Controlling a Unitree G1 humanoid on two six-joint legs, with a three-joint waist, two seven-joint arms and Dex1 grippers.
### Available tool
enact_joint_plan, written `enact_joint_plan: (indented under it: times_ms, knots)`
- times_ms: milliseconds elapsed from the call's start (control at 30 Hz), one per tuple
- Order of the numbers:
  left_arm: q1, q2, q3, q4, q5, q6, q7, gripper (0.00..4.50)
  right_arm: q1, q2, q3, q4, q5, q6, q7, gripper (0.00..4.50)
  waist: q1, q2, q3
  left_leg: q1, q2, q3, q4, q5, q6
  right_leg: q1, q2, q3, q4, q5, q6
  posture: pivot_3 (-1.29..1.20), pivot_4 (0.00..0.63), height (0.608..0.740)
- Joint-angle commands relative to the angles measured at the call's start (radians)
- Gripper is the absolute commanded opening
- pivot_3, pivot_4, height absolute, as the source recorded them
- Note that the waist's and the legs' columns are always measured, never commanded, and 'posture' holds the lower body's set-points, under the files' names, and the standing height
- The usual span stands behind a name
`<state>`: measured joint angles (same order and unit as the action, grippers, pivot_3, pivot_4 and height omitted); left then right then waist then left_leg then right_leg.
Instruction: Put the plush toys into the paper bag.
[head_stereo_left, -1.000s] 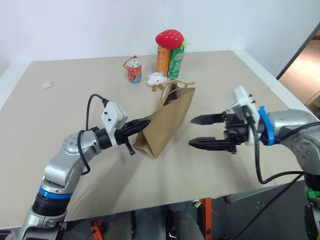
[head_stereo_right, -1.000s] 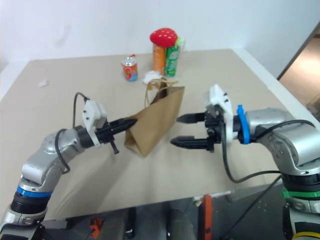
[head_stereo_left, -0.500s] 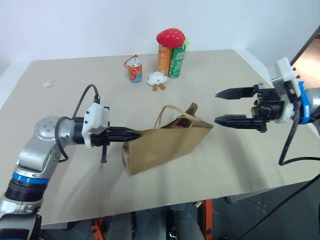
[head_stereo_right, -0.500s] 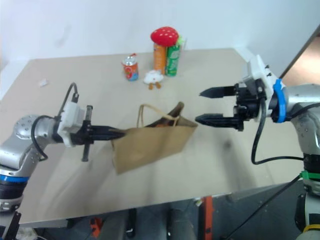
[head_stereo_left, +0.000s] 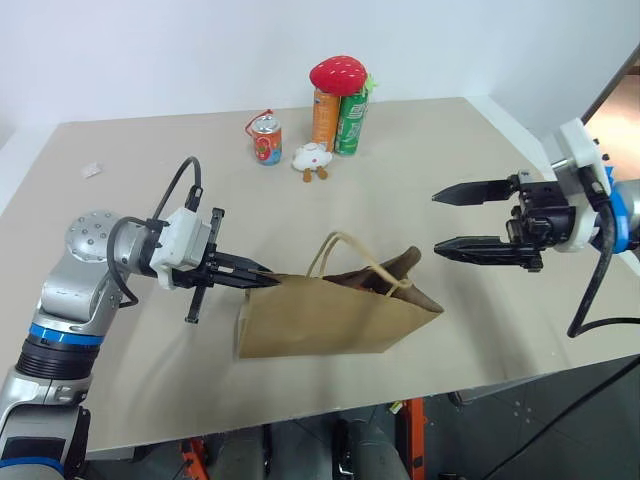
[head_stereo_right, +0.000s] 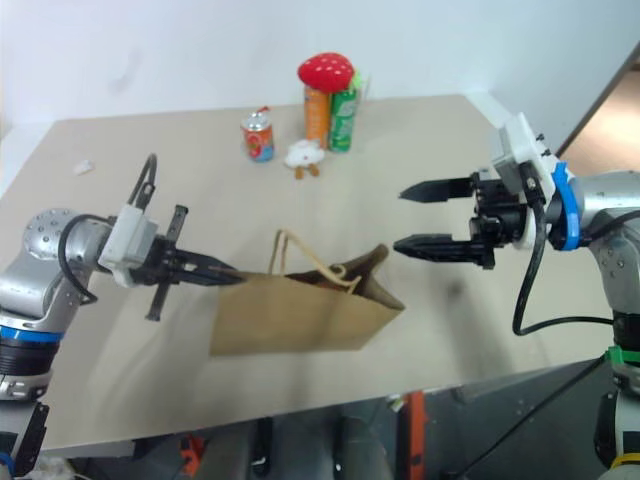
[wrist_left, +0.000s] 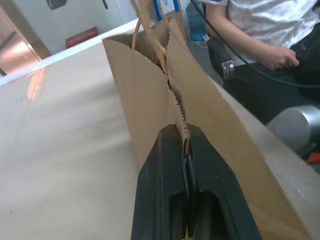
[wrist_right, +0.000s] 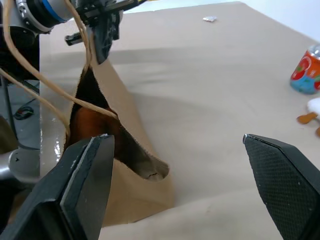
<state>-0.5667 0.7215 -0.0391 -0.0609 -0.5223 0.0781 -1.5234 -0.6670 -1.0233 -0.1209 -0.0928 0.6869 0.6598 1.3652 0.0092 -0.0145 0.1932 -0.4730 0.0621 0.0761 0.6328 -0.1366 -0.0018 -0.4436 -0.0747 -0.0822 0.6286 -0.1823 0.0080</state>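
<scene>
- Bag (head_stereo_left: 330, 318) stands upright near the table's (head_stereo_left: 120, 230) front edge, mouth facing up, cord handles (head_stereo_left: 345, 255) looping up from the opening.
- Brown plush (wrist_right: 87, 125) sits inside the mouth; only a dark, fuzzy patch shows, its limbs and shape hidden by the paper.
- White plush (head_stereo_left: 313, 158) stands well apart at the table's far side, just beside the small can (head_stereo_left: 266, 138); too small to make out its details.
- Left gripper (head_stereo_left: 262, 281) has its fingers pressed together on the bag's top rim, the paper edge pinched between them in the left wrist view.
- Right gripper (head_stereo_left: 448, 220) hangs above the table beside the bag's mouth, fingers spread wide, holding and touching nothing.
- Two tall cans (head_stereo_left: 338, 122) stand at the back with a red strawberry plush (head_stereo_left: 338, 75) on top.
- Small white scrap (head_stereo_left: 93, 170) lies near the table's far left.
- Seated person (wrist_left: 260, 30), cut off at the shoulders, appears beyond the table in the left wrist view.
</scene>
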Motion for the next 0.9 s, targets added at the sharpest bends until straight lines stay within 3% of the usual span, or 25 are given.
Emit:
enact_joint_plan:
  times_ms: [33,133,233,500,633,900]
  knots:
    - [0.016,0.006,-0.009,-0.01,0.028,-0.05,-0.021,0.0,-0.02,0.007,-0.02,-0.03,0.018,0.002,-0.011,4.45,0.0,0.0,0.0,0.0,0.0,0.0,0.0,0.0,0.0,0.0,0.0,0.0,0.0,0.0,0.0,0.0,0.15,0.74]
    - [0.021,0.013,-0.016,-0.001,0.06,-0.05,0.0,0.0,-0.03,0.018,-0.009,-0.031,0.014,0.003,-0.014,4.45,0.0,0.0,0.0,0.0,0.0,0.0,0.0,0.0,0.0,0.0,0.0,0.0,0.0,0.0,0.0,0.0,0.15,0.74]
    - [0.025,0.03,0.0,-0.008,0.052,-0.013,0.004,0.89,-0.041,0.032,-0.004,-0.028,0.015,0.008,-0.021,4.5,0.0,0.0,0.0,0.0,0.0,0.0,0.0,0.0,0.0,0.0,0.0,0.0,0.0,0.0,0.0,0.0,0.15,0.74]
    - [0.019,0.123,0.114,-0.164,-0.101,0.257,0.123,4.42,-0.045,0.066,-0.02,0.018,0.011,0.017,-0.05,4.5,0.0,0.0,0.0,0.0,0.001,0.0,0.0,0.0,0.0,0.0,0.001,0.0,0.0,0.0,0.0,0.0,0.15,0.74]
    - [0.004,0.145,0.199,-0.192,-0.18,0.426,0.274,4.42,-0.036,0.08,-0.026,0.068,-0.018,-0.026,-0.058,4.5,0.0,0.0,0.0,0.0,0.001,0.0,0.0,0.0,0.0,0.0,0.001,0.0,0.0,0.0,0.0,0.0,0.15,0.74]
    - [0.11,0.117,0.202,-0.107,0.021,0.335,0.474,4.42,-0.032,0.102,-0.016,0.195,-0.091,-0.14,-0.046,4.5,0.0,0.0,0.0,0.002,0.001,0.001,0.001,0.0,0.0,0.001,0.001,0.001,0.001,0.0,0.0,0.0,0.15,0.74]
